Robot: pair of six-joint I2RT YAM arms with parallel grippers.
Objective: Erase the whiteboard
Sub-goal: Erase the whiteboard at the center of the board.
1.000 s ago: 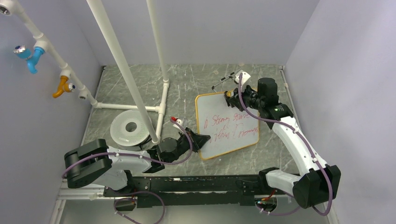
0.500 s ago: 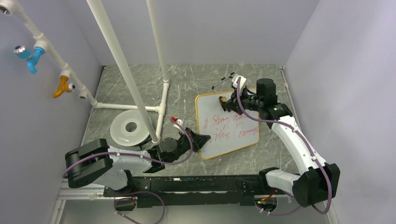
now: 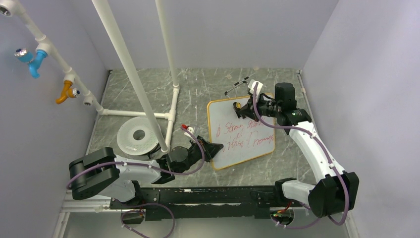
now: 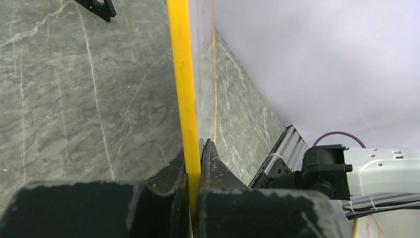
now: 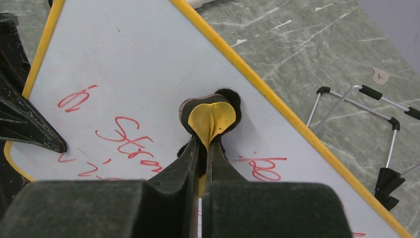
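Held up above the grey marbled table (image 3: 198, 89), right of centre: the whiteboard (image 3: 242, 146). It sits skewed, with its near left corner toward the left arm.

White pipe frame (image 3: 171, 111) stands at rear left, with two long poles rising from it. Blue and orange fittings hang on the left wall pipe.

Board: white face, rounded corners, thin orange-yellow frame. Two rows of red handwritten scrawl cross the middle. The far strip and the near strip of the face are blank.

Round white disc (image 3: 137, 135) with a centre hole lies flat, left of the board and well apart from it, beside the pipe foot.

Thin wire stand (image 3: 236, 87) with black tips lies just beyond the board's far edge.

Left claw (image 3: 216, 148): pressed together on the board's left frame edge, one finger on each face. That edge is lifted.

Right claw (image 3: 239, 109): over the board's far part, pinching a small yellow-and-black eraser pad (image 5: 212, 118). The pad appears to touch the face just above the red words.
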